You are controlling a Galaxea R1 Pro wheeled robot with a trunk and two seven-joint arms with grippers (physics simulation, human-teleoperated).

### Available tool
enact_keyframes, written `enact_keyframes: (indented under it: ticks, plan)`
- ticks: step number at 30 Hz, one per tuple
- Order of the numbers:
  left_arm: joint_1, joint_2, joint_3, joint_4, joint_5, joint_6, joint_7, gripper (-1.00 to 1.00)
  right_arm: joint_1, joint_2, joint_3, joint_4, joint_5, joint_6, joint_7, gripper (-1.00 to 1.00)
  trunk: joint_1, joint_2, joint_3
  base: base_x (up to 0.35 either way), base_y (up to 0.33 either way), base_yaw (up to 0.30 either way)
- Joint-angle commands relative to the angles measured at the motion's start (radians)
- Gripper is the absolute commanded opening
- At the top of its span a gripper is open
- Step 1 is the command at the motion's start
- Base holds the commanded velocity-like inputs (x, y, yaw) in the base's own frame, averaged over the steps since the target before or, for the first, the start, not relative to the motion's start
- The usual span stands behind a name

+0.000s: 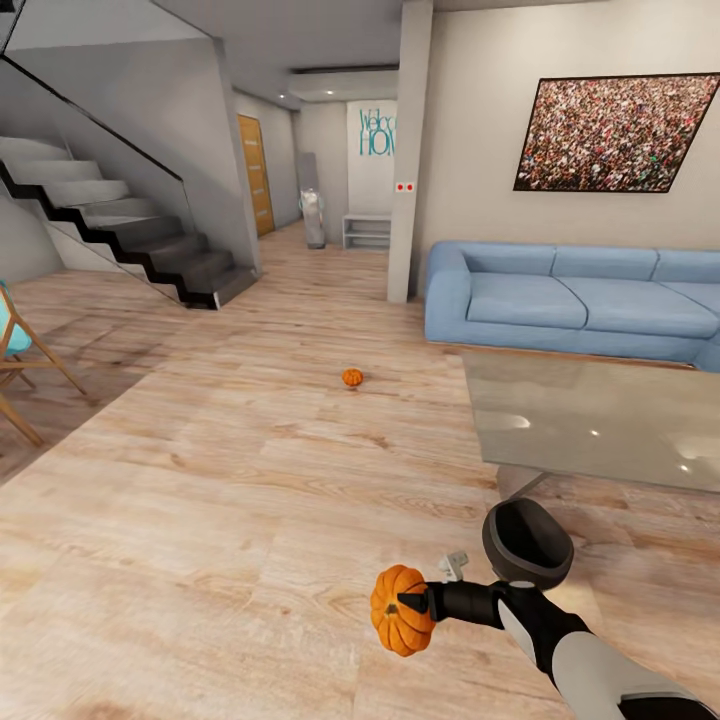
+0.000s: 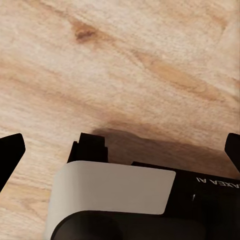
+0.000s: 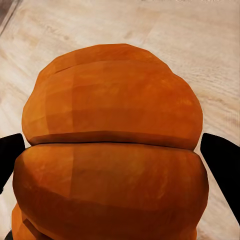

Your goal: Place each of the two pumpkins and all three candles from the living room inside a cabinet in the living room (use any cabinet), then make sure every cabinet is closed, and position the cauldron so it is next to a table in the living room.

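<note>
Right gripper [image 1: 425,603] has its fingers clamped across the ribbed flanks of one pumpkin [image 1: 402,609], held low over the wood floor [image 1: 200,520], probably light, rigid and a touch slick, while the second pumpkin [image 1: 352,377] sits far out and the left gripper's [image 2: 120,150] fingers stand spread.

A pumpkin [image 1: 401,609] sits between the fingers [image 1: 412,603] of the right gripper [image 1: 415,605], low at the front above the floor [image 1: 220,500]. A second pumpkin [image 1: 352,377] lies on the floor farther ahead, well apart from the first. A glass table [image 1: 590,410] stands to the right, with a sofa [image 1: 575,300] behind it against the wall. A pillar [image 1: 408,160] stands left of the sofa. Stairs [image 1: 130,235] rise at the far left, and a chair [image 1: 20,365] stands at the left edge. A picture [image 1: 615,132] hangs above the sofa.
</note>
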Motion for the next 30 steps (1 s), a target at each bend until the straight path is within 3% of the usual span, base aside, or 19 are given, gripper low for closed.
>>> enact_keyframes:
  ticks: [1,6,30]
  plan:
    - [0.000,0.001,0.000,0.000,0.000,0.000,0.000,1.00,0.001,0.000,0.000,0.004,0.000,-0.009,-0.001,-1.00,0.000,0.000,0.000,0.000,0.000,0.000]
    - [0.000,0.001,0.000,0.000,0.000,-0.003,0.000,1.00,0.005,0.001,0.021,0.009,0.018,-0.019,-0.002,-1.00,0.000,0.000,0.000,0.000,0.000,0.000]
    - [0.000,0.002,0.000,-0.002,-0.002,-0.007,0.000,1.00,0.013,0.004,0.026,0.009,0.019,-0.049,-0.001,-1.00,0.000,0.000,0.021,0.000,0.000,0.000]
